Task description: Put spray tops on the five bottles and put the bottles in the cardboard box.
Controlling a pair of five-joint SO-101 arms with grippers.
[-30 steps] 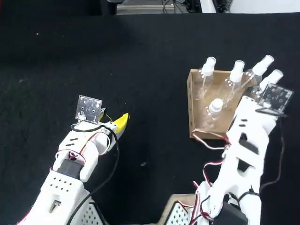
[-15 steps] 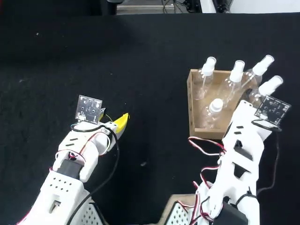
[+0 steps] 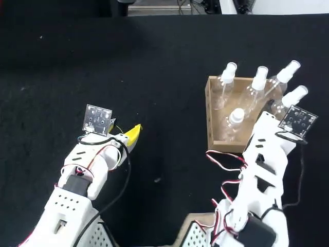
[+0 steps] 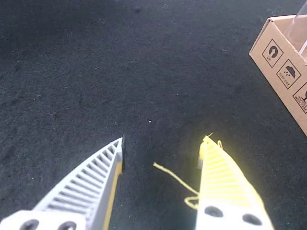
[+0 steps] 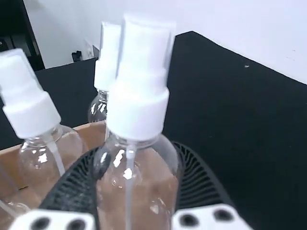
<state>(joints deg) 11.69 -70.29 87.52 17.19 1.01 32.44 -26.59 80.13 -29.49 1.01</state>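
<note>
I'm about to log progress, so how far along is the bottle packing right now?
Looks done: all five bottles wear white spray tops, and four stand in the cardboard box. In hand: the right gripper holds the fifth bottle at the box's edge; whether it sits inside yet is unclear. Left: set it down and let go. The left gripper hangs open over the table.

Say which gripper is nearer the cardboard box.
Right. The right gripper holds a bottle at the cardboard box, right side; the left gripper hangs open far to its left.
</note>
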